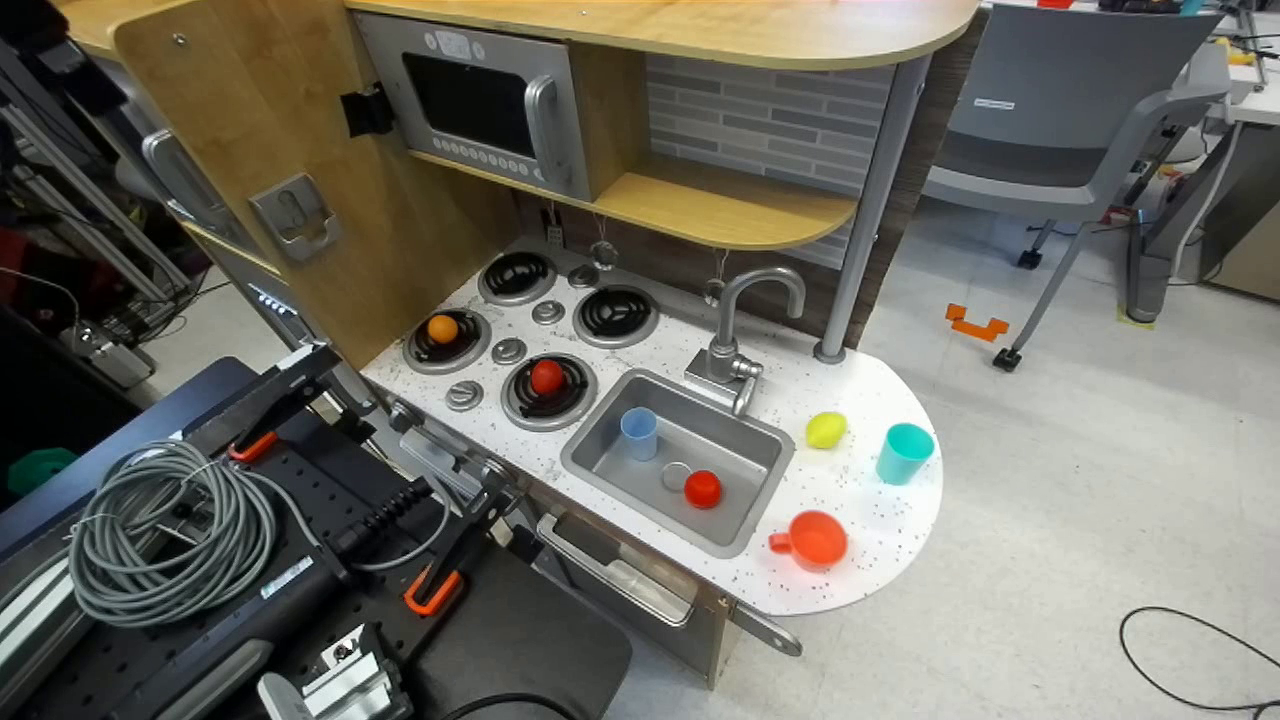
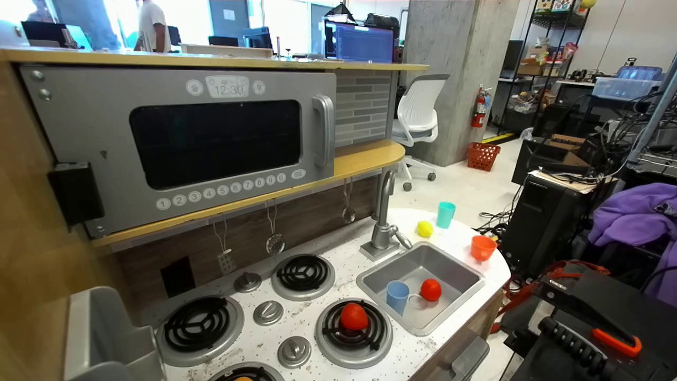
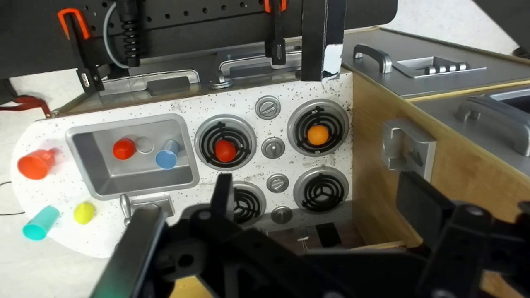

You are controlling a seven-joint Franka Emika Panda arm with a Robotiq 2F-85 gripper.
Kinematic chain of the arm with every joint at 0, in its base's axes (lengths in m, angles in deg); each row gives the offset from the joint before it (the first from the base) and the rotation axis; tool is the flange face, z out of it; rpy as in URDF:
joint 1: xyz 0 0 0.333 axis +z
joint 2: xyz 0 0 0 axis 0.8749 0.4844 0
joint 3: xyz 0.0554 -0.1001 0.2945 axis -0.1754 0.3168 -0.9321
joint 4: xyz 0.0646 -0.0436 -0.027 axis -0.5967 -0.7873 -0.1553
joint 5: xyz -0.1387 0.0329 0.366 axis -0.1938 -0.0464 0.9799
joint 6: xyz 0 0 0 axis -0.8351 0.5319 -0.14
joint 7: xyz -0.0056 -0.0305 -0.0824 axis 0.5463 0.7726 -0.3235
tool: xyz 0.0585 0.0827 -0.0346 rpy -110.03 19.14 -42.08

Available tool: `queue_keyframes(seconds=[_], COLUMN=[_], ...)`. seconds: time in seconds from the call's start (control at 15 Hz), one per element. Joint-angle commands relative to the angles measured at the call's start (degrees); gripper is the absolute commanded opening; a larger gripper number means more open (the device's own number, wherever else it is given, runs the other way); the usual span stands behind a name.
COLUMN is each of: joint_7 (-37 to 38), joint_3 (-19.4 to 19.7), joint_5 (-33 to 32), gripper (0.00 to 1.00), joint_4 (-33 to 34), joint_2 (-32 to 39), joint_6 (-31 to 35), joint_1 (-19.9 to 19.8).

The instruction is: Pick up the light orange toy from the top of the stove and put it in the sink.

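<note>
- Both ext. views: I read counter (image 1: 870,385) as mostly bright.
- Ext. view: windows (image 2: 289,21) overexposed, edges washed out by glare.
- Wrist view: I get gripper (image 3: 318,188) dark, slightly out of focus; counter's rear strip in shadow.

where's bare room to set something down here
Bare: the counter between the lemon, teal cup and orange mug; both back burners, by the knobs; the sink corner past the red toy, nearest the lemon. Crowded: the sink's end by the blue cup; the front burners, holding an orange ball and a red ball.
</note>
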Motion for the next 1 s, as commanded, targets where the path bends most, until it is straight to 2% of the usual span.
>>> queue_keyframes(seconds=[0.0, 0.27, 0.53, 0.73, 0.93], joint_7=[0.2, 0.0, 2.2, 7.4, 16.1], joint_3=[-0.1, -0.5, -1.0, -0.7, 0.7], joint_5=[-1.2, -4.3, -11.6, -22.8, -37.5], gripper=[1.0, 1.0, 1.0, 1.0, 1.0], joint_4=[-0.7, -3.9, -5.6, -4.6, -1.7], joint_2=[5.9, 15.1, 26.6, 35.5, 41.9], joint_6=[6.7, 18.6, 30.9, 37.6, 39.3], joint_1=[-1.2, -2.3, -5.1, -8.6, -10.7])
